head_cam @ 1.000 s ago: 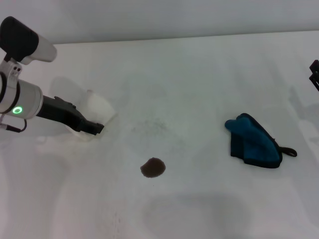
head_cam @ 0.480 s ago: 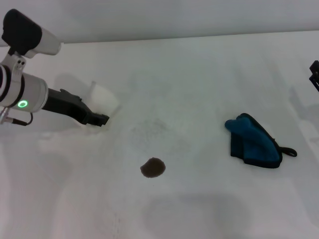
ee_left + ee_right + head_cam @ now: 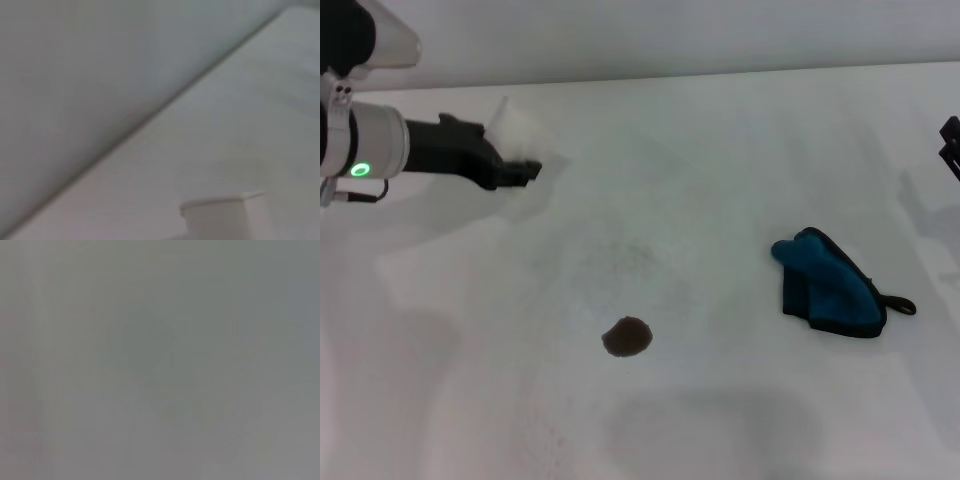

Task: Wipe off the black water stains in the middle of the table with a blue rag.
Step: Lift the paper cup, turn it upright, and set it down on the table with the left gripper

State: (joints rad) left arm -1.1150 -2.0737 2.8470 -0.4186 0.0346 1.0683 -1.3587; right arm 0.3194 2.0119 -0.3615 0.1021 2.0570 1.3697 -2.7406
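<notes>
Left pincer (image 3: 525,170) lifted white cup (image 3: 520,130) farther back

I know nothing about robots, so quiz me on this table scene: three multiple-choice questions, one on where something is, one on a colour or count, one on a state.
1. Where does the teal-blue cloth rag lie relative to the small dark brown-black stain?
A. Toward the robot's right of it
B. On top of it
C. Toward the robot's left of it

2. How many dark blots are on the white table?
A. Three
B. One
C. None

3. What is the state of the rag?
A. Held in the left tool
B. Spread flat over the stain
C. Lying bundled and untouched

Answers: 1 A, the rag sits on the right side of the head view, apart from the stain. 2 B, only one roundish blot shows. 3 C, the left tool holds a white paper cup far away, and the right tool sits at the table's edge.
</notes>
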